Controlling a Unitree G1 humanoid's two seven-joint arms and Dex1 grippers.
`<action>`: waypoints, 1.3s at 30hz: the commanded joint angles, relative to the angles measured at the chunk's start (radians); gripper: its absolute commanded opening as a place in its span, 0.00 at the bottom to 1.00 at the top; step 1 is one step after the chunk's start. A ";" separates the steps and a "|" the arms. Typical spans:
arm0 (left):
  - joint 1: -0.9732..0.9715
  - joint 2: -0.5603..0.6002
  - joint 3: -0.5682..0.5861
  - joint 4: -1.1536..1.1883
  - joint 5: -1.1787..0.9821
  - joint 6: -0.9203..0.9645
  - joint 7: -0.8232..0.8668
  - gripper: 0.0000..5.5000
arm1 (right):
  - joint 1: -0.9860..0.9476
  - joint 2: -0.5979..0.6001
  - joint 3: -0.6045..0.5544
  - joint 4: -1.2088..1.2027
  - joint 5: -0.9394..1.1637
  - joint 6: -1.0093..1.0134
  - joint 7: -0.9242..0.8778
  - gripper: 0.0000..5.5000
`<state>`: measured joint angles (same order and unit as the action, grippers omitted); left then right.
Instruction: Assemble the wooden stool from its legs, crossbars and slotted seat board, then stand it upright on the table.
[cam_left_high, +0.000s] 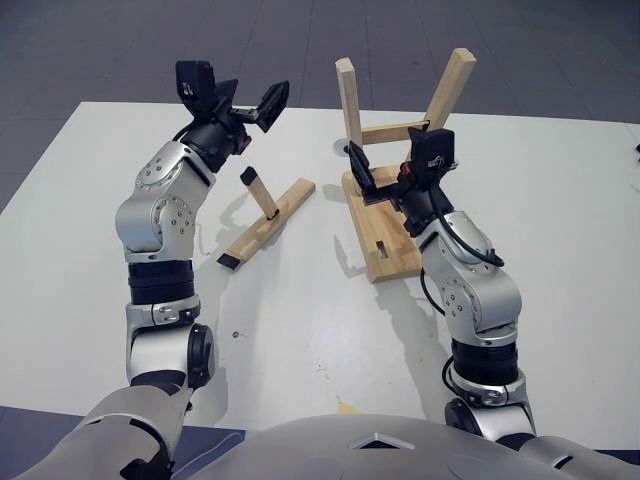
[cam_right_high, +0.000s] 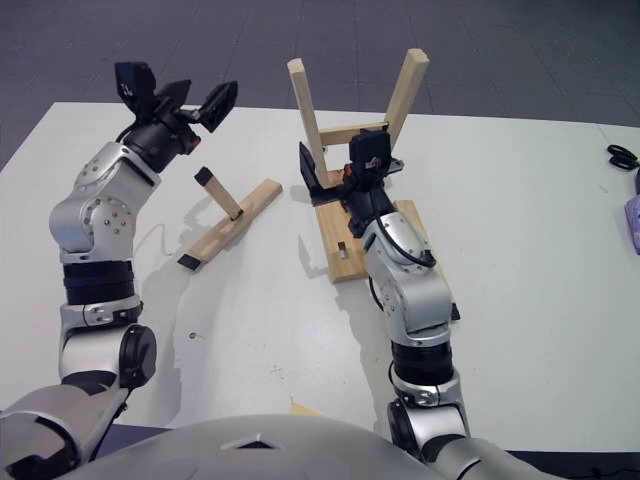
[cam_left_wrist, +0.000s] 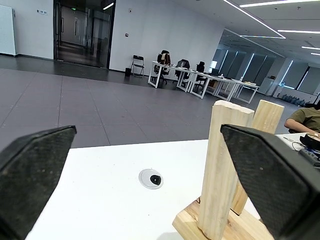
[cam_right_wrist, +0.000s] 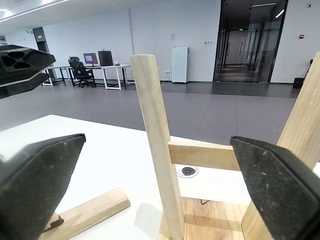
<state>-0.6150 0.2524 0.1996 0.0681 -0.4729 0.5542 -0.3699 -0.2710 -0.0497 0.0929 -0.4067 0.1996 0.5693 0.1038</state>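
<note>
The slotted seat board (cam_left_high: 385, 245) lies flat on the white table (cam_left_high: 560, 200). Two legs (cam_left_high: 348, 100) (cam_left_high: 450, 90) stand up from its far end, joined by a crossbar (cam_left_high: 395, 130). My right gripper (cam_left_high: 392, 175) hovers open well above the board, in front of those legs; the near leg (cam_right_wrist: 157, 150) stands between its wide-apart fingers (cam_right_wrist: 35, 185). To the left lies a loose leg piece (cam_left_high: 270, 220), with a shorter black-tipped bar (cam_left_high: 255, 190) rising from it. My left gripper (cam_left_high: 245, 105) is open, raised above and behind that piece, holding nothing.
A round cable grommet (cam_left_wrist: 151, 178) sits in the table behind the stool parts. A pair of black-handled scissors (cam_right_high: 620, 155) and a purple object (cam_right_high: 633, 210) lie at the table's far right edge. Bare table stretches along the near side and on the right.
</note>
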 joint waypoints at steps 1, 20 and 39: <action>0.048 -0.014 -0.058 0.069 0.048 -0.032 -0.021 0.98 | 0.004 0.003 0.005 -0.010 -0.003 0.001 0.001 0.98; 0.302 0.189 0.083 -0.134 -0.023 0.052 -0.101 0.98 | 0.041 -0.002 -0.015 -0.032 -0.007 0.013 -0.012 0.98; 0.472 0.401 -0.306 -0.045 0.234 0.005 -0.326 0.94 | 0.056 -0.015 -0.006 -0.049 -0.019 0.030 -0.006 0.98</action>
<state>-0.1248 0.6416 -0.0667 -0.0093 -0.2883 0.5733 -0.6848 -0.2006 -0.0634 0.0817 -0.4528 0.1858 0.5906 0.0979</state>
